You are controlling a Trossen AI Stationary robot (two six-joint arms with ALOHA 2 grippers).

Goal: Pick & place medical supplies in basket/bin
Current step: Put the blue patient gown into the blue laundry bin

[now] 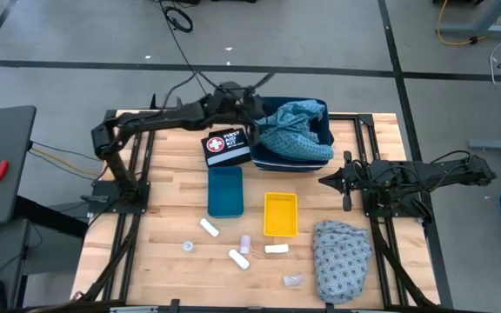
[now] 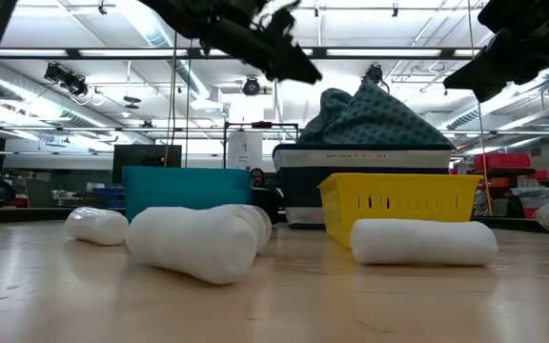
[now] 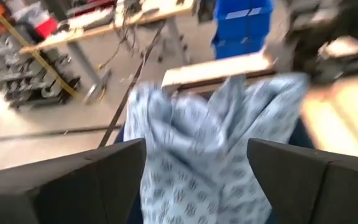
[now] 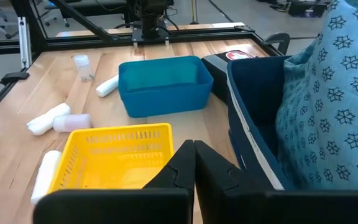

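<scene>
Left pincer (image 1: pixel 257 111): hanging released over the light blue patterned soft cloth (image 1: pixel 296 126).
Cloth: lying heaped in the dark navy fabric bin (image 1: pixel 323 110).
Right pincer (image 1: pixel 324 181): waiting clenched, empty, beside the bin.

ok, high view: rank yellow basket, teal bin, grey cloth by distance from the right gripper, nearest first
From the right gripper, shut at table right:
1. yellow basket, just inward and toward the front edge.
2. grey cloth, at the front edge on the right.
3. teal bin, past the basket, table centre.
</scene>
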